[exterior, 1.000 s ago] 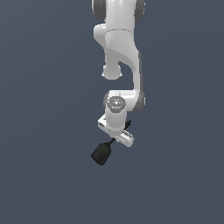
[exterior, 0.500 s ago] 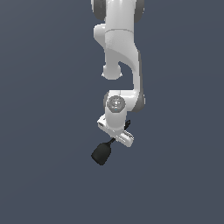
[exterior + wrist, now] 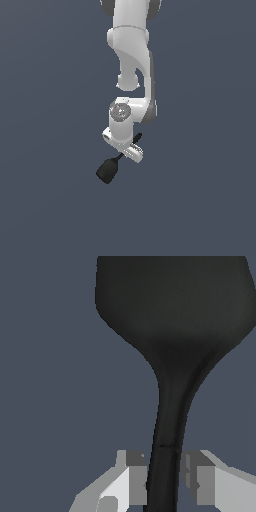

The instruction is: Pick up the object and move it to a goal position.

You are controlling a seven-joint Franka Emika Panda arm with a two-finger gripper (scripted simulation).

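White Franka Panda arm (image 3: 131, 55), glossy and jointed, descending from the upper edge of the exterior view over a plain dark slate-blue ground. At its lower end, white parallel-finger gripper (image 3: 126, 150), tilted, with a round grey cap just above on the wrist housing.

Small black spatula-like utensil (image 3: 108, 170), matte, flat rounded-square head and thin straight handle, held in the gripper. Head below the gripper and toward the exterior view's left of it, hanging clear of the arm. Handle running up on a slant through the gripper, its far tip poking out above the gripper toward the exterior view's right, just beside the wrist housing. Utensil tilted, neither upright nor level.

In the wrist view, same black utensil (image 3: 170, 331) filling most of the frame: broad dark head far from the gripper, narrowing through a curved neck into the handle. Handle passing straight between the two grey-and-white fingertips (image 3: 133, 476) of the gripper (image 3: 164, 478). Jaws clamped on the handle, one pad on each side.

Nothing else around the gripper but flat slate-blue background.
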